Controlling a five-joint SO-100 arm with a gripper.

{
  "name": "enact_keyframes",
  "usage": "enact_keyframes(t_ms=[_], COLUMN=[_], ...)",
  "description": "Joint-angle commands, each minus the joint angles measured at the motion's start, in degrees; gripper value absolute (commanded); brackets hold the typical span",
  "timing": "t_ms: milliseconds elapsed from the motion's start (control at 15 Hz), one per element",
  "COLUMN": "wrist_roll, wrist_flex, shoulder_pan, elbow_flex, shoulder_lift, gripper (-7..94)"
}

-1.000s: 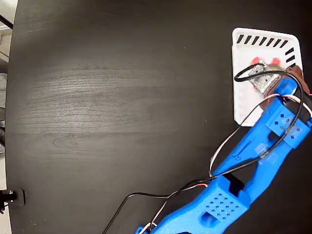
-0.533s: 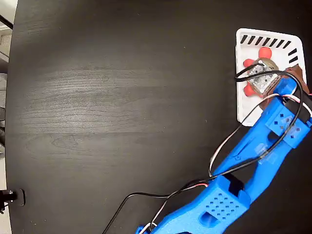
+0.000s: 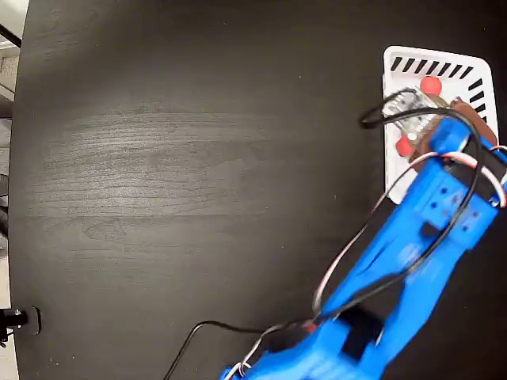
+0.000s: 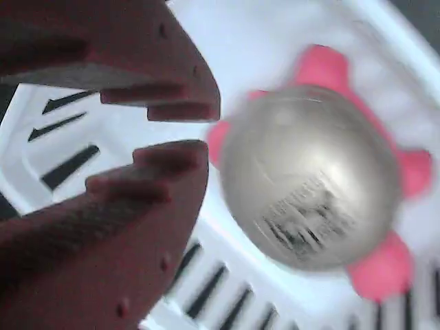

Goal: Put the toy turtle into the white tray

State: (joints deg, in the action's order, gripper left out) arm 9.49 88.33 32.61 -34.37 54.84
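The toy turtle [image 4: 309,185] lies in the white tray [image 4: 275,41], its shiny domed shell and printed sticker facing up and its red feet splayed. In the fixed view the turtle [image 3: 408,107] sits in the upper half of the tray [image 3: 390,170], partly hidden by a black cable and the arm. My gripper [image 4: 203,130] hangs just left of the turtle in the wrist view. Its dark red fingers are closed to a thin sliver with nothing between them. In the fixed view the gripper [image 3: 434,131] is above the tray, clear of the toy.
The tray stands at the far right of a black wood-grain table [image 3: 198,158]. My blue arm [image 3: 396,261] and its cables [image 3: 341,261] cross the lower right. The table's left edge [image 3: 22,190] borders a pale floor, with a small black object [image 3: 20,321] there.
The turtle left my grip and settled in the tray. My arm then rose towards the fixed camera, and the gripper drew off the toy.
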Motion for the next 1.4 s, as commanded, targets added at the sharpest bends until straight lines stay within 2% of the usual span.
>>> enact_keyframes(t_ms=[0, 267, 600, 867, 1133, 1333], wrist_roll=[1.49, 3.6, 1.58, -0.7, -2.02, -2.02], wrist_flex=[-6.68, -14.24, -29.36, -31.99, -31.64, -27.33], shoulder_pan=[-6.06, -18.98, -29.79, -29.18, -31.2, -33.93], elbow_flex=[-15.12, -40.69, -78.93, -100.99, -119.53, -130.43], shoulder_lift=[20.48, 40.43, 67.15, 84.73, 104.41, 123.13], gripper=[0, 0, 0, 0, 0, 0])
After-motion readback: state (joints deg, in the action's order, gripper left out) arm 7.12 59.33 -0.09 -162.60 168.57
